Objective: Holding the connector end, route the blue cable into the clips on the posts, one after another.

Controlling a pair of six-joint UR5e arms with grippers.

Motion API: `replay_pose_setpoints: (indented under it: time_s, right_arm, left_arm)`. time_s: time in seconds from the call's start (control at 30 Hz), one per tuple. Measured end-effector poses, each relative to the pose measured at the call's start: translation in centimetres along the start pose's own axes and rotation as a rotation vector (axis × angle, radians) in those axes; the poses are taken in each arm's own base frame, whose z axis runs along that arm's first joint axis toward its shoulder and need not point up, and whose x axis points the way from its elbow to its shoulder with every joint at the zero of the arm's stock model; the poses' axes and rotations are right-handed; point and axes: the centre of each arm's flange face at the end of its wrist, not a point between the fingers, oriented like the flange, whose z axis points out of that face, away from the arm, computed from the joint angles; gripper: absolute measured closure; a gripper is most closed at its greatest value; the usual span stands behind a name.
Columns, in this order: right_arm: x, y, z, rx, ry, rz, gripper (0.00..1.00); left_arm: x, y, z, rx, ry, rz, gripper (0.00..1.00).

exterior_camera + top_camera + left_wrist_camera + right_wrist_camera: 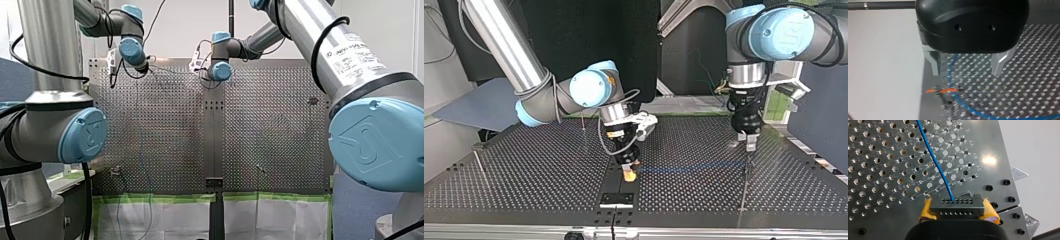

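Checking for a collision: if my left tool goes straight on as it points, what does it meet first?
Likely the blue cable between the fingers of the left tool, then the perforated table; depth unclear.

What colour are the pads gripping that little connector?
Yellow pads clamping the connector, clearest in the right wrist view.

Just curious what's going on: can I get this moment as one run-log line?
right gripper: shut on connector | blue cable: leads off from connector | left gripper: open, over blue cable
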Motion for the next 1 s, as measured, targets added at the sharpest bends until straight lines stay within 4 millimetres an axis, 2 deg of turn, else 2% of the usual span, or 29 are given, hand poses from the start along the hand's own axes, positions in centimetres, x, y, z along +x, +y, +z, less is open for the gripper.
replay_pose_setpoints:
  time_s: [0.27,1.0]
  right_arm:
    - [-0.1,0.0,0.0,0.001,-0.001,0.0,1.0]
    - [-0.1,0.2,0.0,-0.001,-0.002,0.0,1.0]
  left_arm:
    - [-1.8,0.6,0.9,-0.012,-0.041,-0.01,0.0]
    - [-1.7,1.1,1.2,-0.022,-0.034,-0.004,0.0]
